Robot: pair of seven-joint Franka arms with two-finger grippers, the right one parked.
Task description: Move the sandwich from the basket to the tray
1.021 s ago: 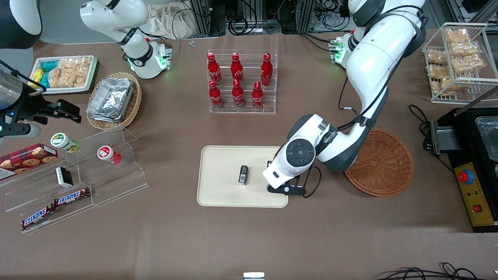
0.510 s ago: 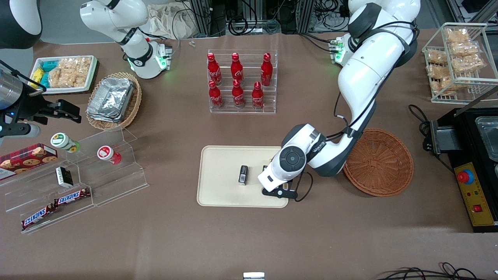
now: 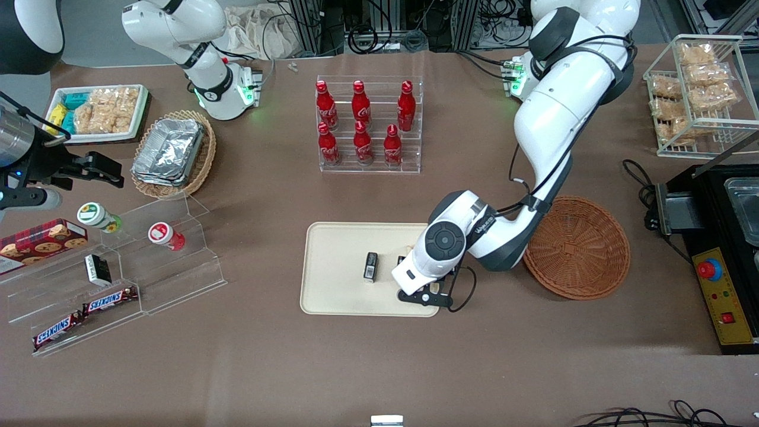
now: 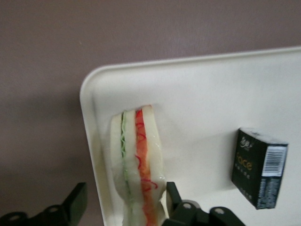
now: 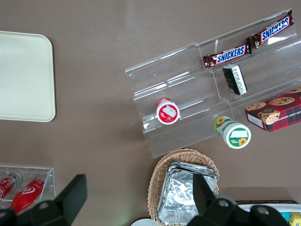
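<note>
The sandwich (image 4: 138, 160), a white wedge with green and orange-red layers, stands on edge on the cream tray (image 4: 211, 94) close to a rounded corner and the rim. My gripper (image 4: 124, 207) is open around it: one finger (image 4: 75, 205) stands clear of the bread, the other (image 4: 173, 197) sits right beside it. From the front, the gripper (image 3: 418, 284) hangs low over the tray (image 3: 338, 267) at the end nearest the reddish-brown wicker basket (image 3: 584, 249). There the wrist hides the sandwich, and the basket holds nothing I can see.
A small black box (image 3: 370, 265) lies on the tray beside the gripper. A clear rack of red bottles (image 3: 367, 127) stands farther from the camera. Acrylic steps with snacks (image 3: 118, 267) and a tan basket of foil containers (image 3: 172, 151) lie toward the parked arm's end.
The working arm has shifted a little farther over the tray, away from the basket, most of it in the first half second. Nothing else has moved.
</note>
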